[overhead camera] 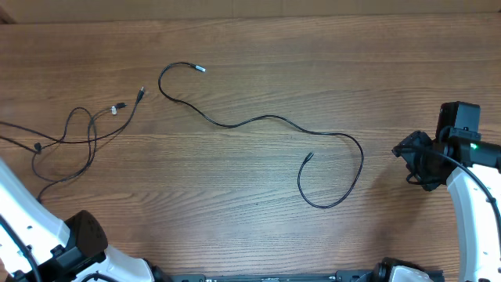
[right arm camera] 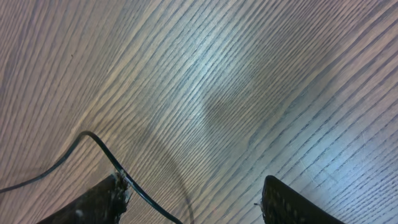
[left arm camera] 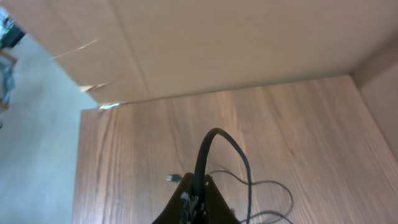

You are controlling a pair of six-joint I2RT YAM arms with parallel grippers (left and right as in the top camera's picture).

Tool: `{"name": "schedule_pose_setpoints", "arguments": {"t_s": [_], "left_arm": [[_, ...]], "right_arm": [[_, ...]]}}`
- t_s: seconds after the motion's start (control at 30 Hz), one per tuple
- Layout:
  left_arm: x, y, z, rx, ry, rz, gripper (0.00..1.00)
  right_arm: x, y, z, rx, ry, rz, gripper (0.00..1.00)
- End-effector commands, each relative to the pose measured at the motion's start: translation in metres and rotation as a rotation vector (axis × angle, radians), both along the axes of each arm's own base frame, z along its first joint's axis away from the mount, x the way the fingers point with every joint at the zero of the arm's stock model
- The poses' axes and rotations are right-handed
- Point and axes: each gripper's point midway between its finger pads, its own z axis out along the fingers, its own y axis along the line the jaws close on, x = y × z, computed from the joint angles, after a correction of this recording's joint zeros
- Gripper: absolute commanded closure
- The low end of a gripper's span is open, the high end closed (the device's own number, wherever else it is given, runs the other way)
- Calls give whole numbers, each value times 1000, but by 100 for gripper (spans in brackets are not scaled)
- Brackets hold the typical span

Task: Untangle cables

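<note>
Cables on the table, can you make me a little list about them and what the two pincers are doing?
long cable: lies alone mid-table, wavy, silver plug at one end, hooked curl at the other
tangled bunch: left side of the table, several thin cords crossing each other
left pincer: closed; a black cord arches up from its tip
right pincer: open, holding nothing, close above the wood
table: brown wood
</note>
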Motion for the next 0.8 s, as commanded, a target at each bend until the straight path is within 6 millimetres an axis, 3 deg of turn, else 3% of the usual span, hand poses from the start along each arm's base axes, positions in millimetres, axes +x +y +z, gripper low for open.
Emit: {"name": "schedule_pose_setpoints", "arguments": {"t_s": [0.0,0.23,0.4,0.53,0.77], "left_arm": [[-20,14,-3,-23,-26,86,96],[-25,17,-4,-36,-44,118,96],[-8,8,-14,-124,-106,58,96],[6,-2,-36,-226,-96,10,96],[17,-7,-95,-362,40,19,96]], "right_arm": [[5,-2,10,-9,-37,0,32],[5,-2,10,-9,-37,0,32],[5,-2,10,-9,-38,0,32],[6,-2,11,-9,-41,0,32],[6,-2,11,-9,-40,0,32]]}}
